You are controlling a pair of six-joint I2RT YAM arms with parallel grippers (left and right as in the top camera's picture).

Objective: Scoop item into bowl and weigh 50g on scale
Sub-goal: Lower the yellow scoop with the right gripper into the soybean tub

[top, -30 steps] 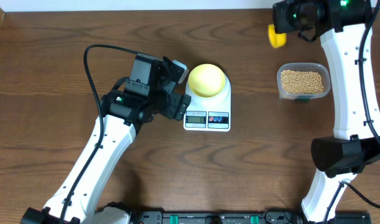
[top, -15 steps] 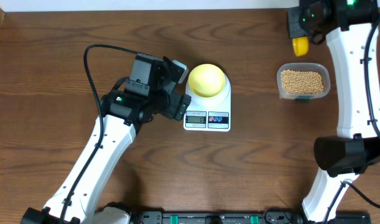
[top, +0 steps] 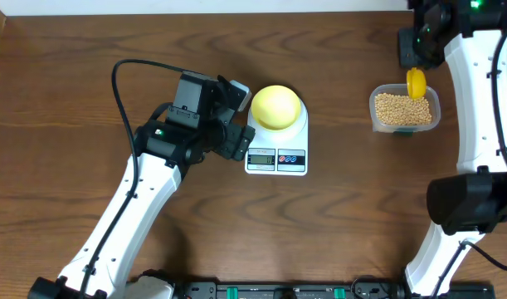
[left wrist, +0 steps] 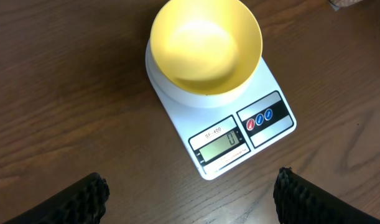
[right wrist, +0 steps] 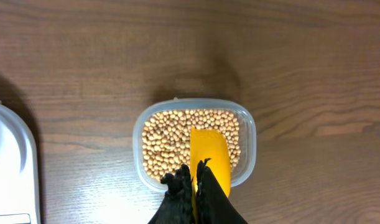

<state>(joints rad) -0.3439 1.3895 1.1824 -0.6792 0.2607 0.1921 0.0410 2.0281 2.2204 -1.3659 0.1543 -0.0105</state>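
The pale yellow bowl (top: 275, 106) (left wrist: 205, 46) stands empty on the white scale (top: 276, 159) (left wrist: 239, 140) in mid-table. My left gripper (top: 239, 120) (left wrist: 191, 186) hovers just left of the scale, open, with only bare wood between its fingers. The tan beans (top: 398, 110) (right wrist: 165, 143) fill a clear tub (top: 373, 108) (right wrist: 137, 143) at the right. My right gripper (top: 416, 51) (right wrist: 194, 171) is shut on the handle of a yellow scoop (top: 416, 83) (right wrist: 211, 155). The scoop's head hangs over the beans at the tub's far right part.
The table is dark wood. A black cable (top: 120, 75) loops off the left arm at the left. The right arm's white links (top: 477, 108) run down the table's right edge beside the tub.
My right gripper has carried the yellow scoop rightward and back toward me, from behind and left of the tub to over the beans. The left arm, bowl and scale have not moved.
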